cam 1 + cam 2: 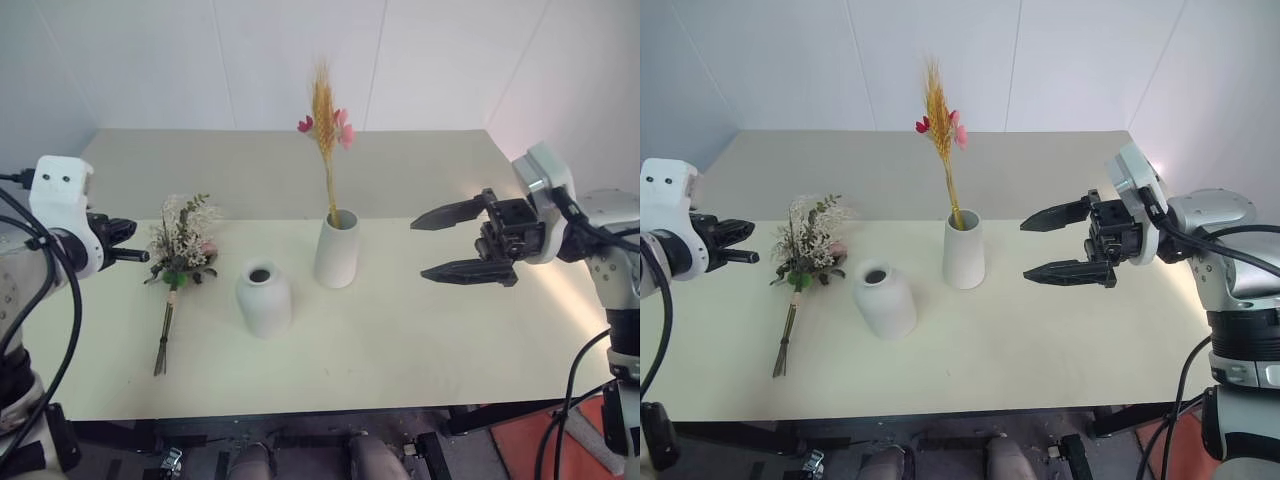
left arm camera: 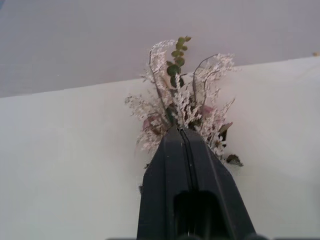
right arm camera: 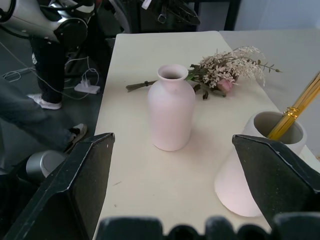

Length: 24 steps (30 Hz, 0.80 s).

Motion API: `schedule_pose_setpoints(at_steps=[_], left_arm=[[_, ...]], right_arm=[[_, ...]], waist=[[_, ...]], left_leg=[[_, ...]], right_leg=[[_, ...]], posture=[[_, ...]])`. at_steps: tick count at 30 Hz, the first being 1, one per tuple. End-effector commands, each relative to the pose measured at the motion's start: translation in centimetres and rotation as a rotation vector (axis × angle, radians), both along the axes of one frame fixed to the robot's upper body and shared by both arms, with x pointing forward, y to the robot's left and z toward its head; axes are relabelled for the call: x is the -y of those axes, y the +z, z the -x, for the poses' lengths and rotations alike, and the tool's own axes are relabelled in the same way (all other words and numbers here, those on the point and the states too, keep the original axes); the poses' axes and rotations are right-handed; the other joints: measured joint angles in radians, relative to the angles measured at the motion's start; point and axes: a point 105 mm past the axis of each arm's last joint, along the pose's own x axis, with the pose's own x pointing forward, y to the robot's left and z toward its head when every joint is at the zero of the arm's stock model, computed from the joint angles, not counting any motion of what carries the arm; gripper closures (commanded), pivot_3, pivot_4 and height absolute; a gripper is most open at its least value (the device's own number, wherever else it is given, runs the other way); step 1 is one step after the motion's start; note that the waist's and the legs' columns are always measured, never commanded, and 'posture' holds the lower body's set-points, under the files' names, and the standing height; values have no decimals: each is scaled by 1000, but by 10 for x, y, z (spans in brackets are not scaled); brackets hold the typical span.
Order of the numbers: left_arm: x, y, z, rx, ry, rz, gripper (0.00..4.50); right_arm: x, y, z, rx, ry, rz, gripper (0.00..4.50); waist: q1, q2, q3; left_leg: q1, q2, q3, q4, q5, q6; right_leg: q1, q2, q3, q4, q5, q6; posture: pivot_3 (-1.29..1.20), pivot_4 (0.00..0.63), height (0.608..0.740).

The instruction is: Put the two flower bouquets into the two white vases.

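Two bouquets, two vases. The wheat bunch [image 1: 323, 120] already stands in the tall vase [image 1: 337, 250] at centre frame. The bushy bouquet [image 1: 180, 250] lies at left, beside the empty short vase [image 1: 264, 297]; it looks light and brittle, best pinched at its stems. The left gripper [image 1: 135, 256] is closed and empty; the right gripper [image 1: 462, 243] is spread wide.

On the counter [image 1: 420, 340] the wheat bunch [image 1: 325, 120] stands in the tall vase [image 1: 337, 250]. The short vase [image 1: 264, 297] stands left of it and nearer; the bushy bouquet [image 1: 180, 250] lies farther left.
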Motion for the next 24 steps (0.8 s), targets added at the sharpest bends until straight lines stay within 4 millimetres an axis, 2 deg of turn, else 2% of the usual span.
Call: schedule_pose_setpoints(at_steps=[1,8,13,19,24], left_arm=[[-3,-13,1,-89,32,-20,3956],[0,-24,-4,-184,30,5,1714],[4,-54,-2,-294,58,23,82],[11,-76,2,-384,65,102,33],[21,-105,-3,-454,113,118,33]], right_arm=[[3,7,4,50,6,13,0],[7,11,2,57,-12,25,0],[6,11,-2,57,-16,35,0],[6,11,-2,55,-10,41,0],[3,12,-4,56,-6,34,0]], waist=[[0,0,0],[0,0,0],[3,0,0],[5,0,0],[15,0,0]], left_leg=[[0,0,0,0,0,0],[0,0,-1,0,0,0],[1,0,-1,1,0,0],[1,0,-1,1,0,0],[5,-1,-1,1,0,0]], right_leg=[[0,0,0,0,0,0],[1,0,0,0,0,0],[2,0,0,0,0,0],[2,0,0,2,1,-2],[5,0,0,1,1,-2]], posture=[[0,150,740],[0,150,740],[0,150,740],[0,150,740],[0,150,740]])
